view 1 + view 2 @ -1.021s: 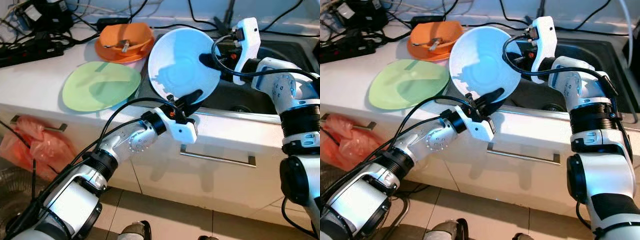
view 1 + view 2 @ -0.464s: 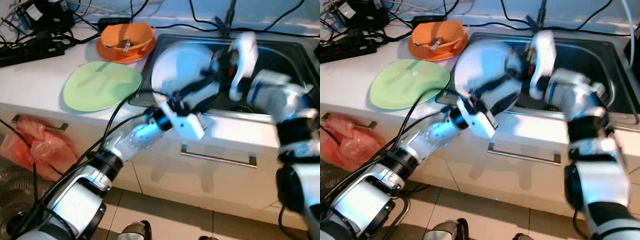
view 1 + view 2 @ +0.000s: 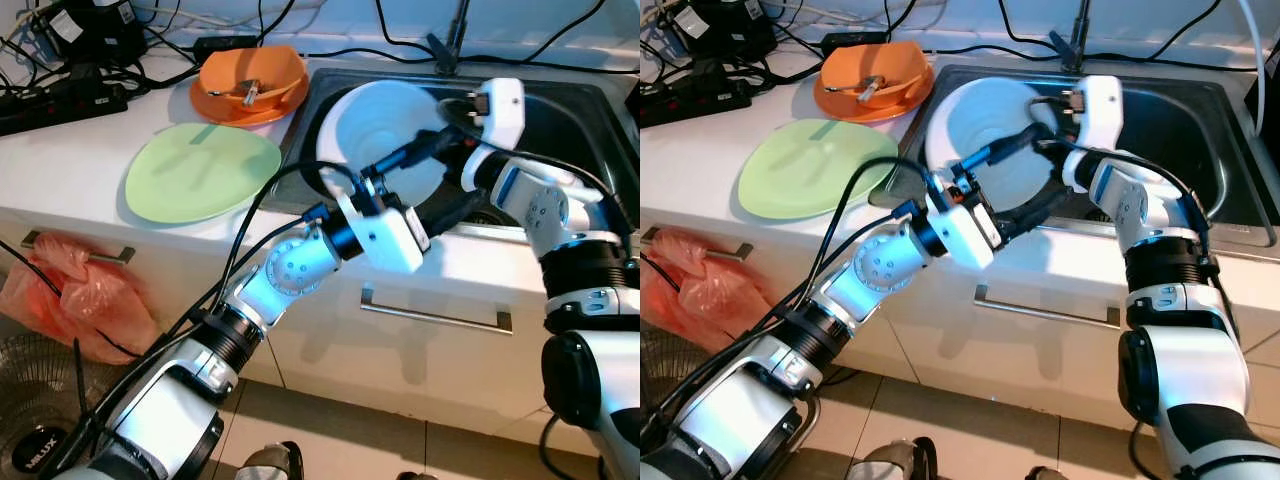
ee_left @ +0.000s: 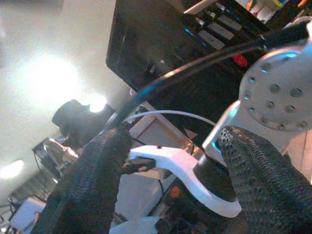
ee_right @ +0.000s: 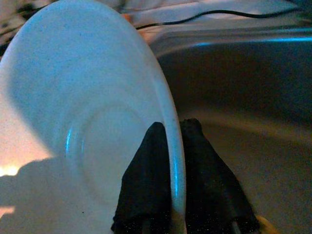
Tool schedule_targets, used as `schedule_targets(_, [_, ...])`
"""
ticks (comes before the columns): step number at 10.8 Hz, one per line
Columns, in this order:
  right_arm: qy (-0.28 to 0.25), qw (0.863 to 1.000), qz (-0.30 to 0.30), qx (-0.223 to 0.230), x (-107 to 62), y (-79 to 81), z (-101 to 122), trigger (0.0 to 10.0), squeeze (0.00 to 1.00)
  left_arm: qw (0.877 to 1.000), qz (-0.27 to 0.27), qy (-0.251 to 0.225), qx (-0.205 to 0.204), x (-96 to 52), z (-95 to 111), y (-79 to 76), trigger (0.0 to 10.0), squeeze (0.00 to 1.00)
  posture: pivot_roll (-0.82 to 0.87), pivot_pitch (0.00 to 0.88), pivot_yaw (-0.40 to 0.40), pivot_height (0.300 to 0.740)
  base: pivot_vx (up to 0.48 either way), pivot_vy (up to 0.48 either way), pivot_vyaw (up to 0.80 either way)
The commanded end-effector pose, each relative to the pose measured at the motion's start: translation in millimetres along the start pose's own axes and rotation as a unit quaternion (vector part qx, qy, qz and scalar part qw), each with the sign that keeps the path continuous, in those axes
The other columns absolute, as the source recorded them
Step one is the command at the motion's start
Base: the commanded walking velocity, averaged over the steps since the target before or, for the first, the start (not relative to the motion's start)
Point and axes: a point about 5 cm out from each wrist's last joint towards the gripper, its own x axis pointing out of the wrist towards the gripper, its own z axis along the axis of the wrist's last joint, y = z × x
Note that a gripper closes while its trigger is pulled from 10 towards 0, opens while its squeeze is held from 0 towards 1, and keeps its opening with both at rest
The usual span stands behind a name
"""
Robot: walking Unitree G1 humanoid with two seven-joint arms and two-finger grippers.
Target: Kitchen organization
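White plate point(image 3: 385, 140) stands tilted on edge over the left part of the sink point(image 3: 560, 115), its hollow face turned toward the robot; the right gripper point(image 5: 171, 183) has it by the rim, one black finger point(image 5: 146, 185) on the face and the other behind, pinched tight on the edge, as the right wrist view shows plainly; the right arm reaches in from the sink's front rim with its white wrist housing above the basin. The left gripper point(image 3: 440, 175) reaches across in front of the plate; its two long fingers stand wide apart, one point(image 3: 415, 155) crossing the plate's face and the other lower down near the sink's front edge, and nothing is held between them; whether either finger touches the plate I cannot tell. On the white surface point(image 3: 70, 160) to the left of the sink lies a flat green plate point(image 3: 200, 172); behind it sits an orange dish point(image 3: 250, 82) with a small object inside; black cables and a power strip point(image 3: 60, 100) crowd the far left corner. Below the surface run white cabinet fronts with a metal handle point(image 3: 435, 312); a red plastic bag point(image 3: 75, 305) hangs by the left-hand drawer.
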Motion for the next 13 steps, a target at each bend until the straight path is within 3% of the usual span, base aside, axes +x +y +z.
schedule_targets(1, [-0.026, 0.999, -0.026, -0.004, 0.3, -4.8, 9, 0.0, 0.00, 1.000, 0.023, 0.006, -0.015, -1.8, 1, 9.9, 10.0, 1.00, 0.04, 0.085, 0.079, 0.740, 0.000, 0.000, 0.00])
schedule_targets(5, [-0.050, 0.986, -0.156, -0.043, -15.0, -47.4, 5, 0.0, 0.00, 0.993, 0.054, 0.093, -0.050, -32.5, -17, 24.3, 10.0, 1.00, 0.06, 0.085, 0.077, 0.740, 0.000, 0.000, 0.00])
schedule_targets(7, [-0.050, 0.978, -0.192, -0.056, -22.7, -61.6, 3, 0.0, 0.00, 0.988, 0.057, 0.133, -0.059, -49.0, -23, 28.9, 10.0, 1.00, 0.06, 0.085, 0.080, 0.740, 0.000, 0.000, 0.00])
schedule_targets(9, [-0.038, 0.970, -0.223, -0.091, -31.0, -74.0, -2, 0.0, 0.00, 0.977, 0.032, 0.193, -0.085, -67.9, -35, 26.1, 10.0, 1.00, 0.07, 0.085, 0.083, 0.740, 0.000, 0.000, 0.00])
schedule_targets(10, [-0.028, 0.969, -0.228, -0.092, -33.3, -77.4, -7, 0.0, 0.00, 0.966, -0.009, 0.236, -0.100, -79.5, -45, 15.6, 10.0, 1.00, 0.07, 0.086, 0.084, 0.740, 0.000, 0.000, 0.00])
schedule_targets(11, [-0.006, 0.967, -0.228, -0.112, -34.6, -79.6, -12, 0.0, 0.00, 0.949, -0.042, 0.275, -0.152, -89.4, -53, 7.2, 10.0, 1.00, 0.07, 0.089, 0.087, 0.740, 0.000, 0.000, 0.00])
schedule_targets(12, [0.004, 0.968, -0.219, -0.118, -34.1, -78.8, -14, 0.0, 0.00, 0.943, -0.064, 0.286, -0.158, -91.5, -54, 4.2, 10.0, 1.00, 0.07, 0.088, 0.089, 0.740, 0.000, 0.000, 0.00])
schedule_targets(13, [0.019, 0.970, -0.204, -0.134, -32.9, -77.2, -17, 4.0, 0.00, 0.938, -0.074, 0.296, -0.165, -92.1, -55, 4.9, 10.0, 1.00, 0.07, 0.089, 0.093, 0.740, 0.000, 0.000, 0.00])
